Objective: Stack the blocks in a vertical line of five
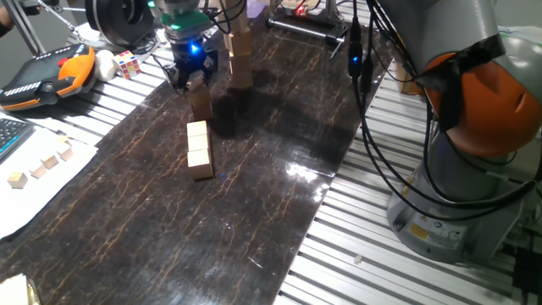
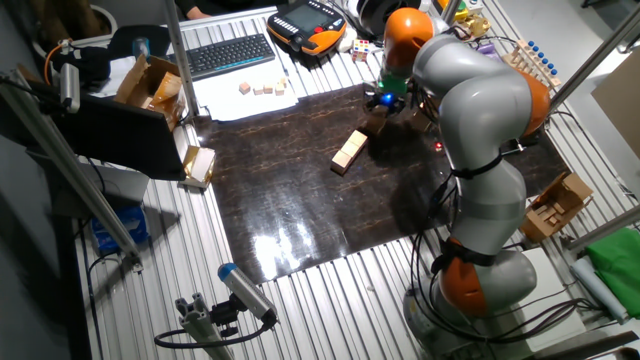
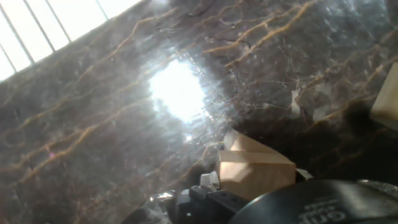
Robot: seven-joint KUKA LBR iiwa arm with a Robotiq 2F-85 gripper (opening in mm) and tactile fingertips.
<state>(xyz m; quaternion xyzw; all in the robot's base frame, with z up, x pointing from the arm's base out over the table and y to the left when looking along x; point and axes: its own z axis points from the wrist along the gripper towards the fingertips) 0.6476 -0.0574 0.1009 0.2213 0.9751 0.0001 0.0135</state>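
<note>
The hand (image 1: 190, 76) hangs low over the dark marbled mat (image 1: 254, 195) on the bench, its fingers clamped on one wooden block (image 1: 201, 99) — seen close in the hand view (image 3: 255, 169). Just in front, three blocks (image 1: 199, 150) lie touching in a row; several more (image 1: 240, 58) stand stacked behind.

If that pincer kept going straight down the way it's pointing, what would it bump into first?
The pincer points down at a wooden block right under its fingertips, so it would likely meet that first, then the dark marble mat. Whether it already grips the block is unclear.
</note>
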